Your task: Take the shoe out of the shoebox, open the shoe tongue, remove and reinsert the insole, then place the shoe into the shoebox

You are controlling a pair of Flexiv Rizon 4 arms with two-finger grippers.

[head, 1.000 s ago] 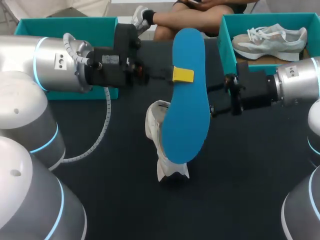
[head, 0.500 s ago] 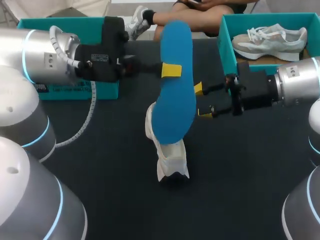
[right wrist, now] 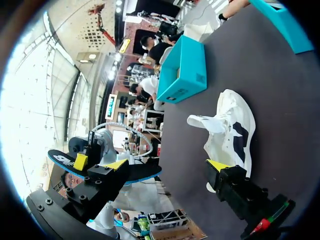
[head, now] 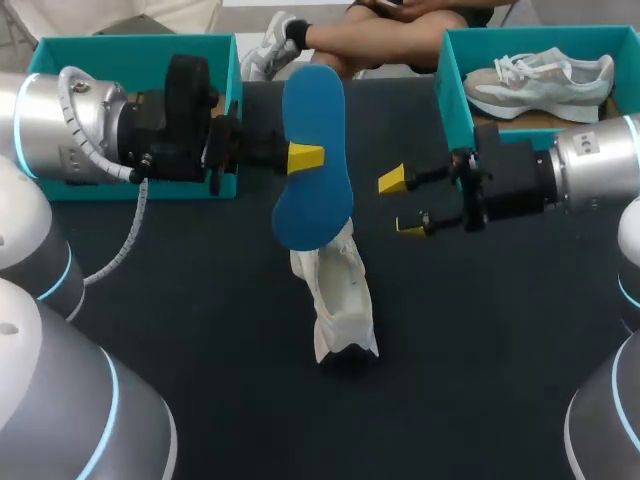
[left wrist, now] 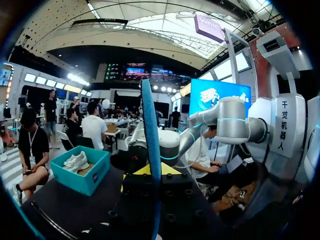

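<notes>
The blue insole (head: 312, 150) hangs tilted in the air above the white shoe (head: 335, 295), which lies on the dark table with its tongue pulled open. My left gripper (head: 305, 157) is shut on the insole near its middle. In the left wrist view the insole (left wrist: 151, 145) shows edge-on between the yellow tips. My right gripper (head: 401, 204) stands open to the insole's right, a short gap away, holding nothing. From the right wrist the shoe (right wrist: 227, 132) lies ahead of my open right gripper (right wrist: 167, 165), and the insole (right wrist: 142, 172) is off beside one finger.
An empty teal shoebox (head: 130, 48) stands at the back left, behind my left arm. A second teal shoebox (head: 455, 85) at the back right holds another pale shoe (head: 545, 80). Bare table lies in front of the white shoe.
My left gripper has carried the insole leftward and back, away from the right gripper, uncovering the shoe. The right arm has stayed still and open.
</notes>
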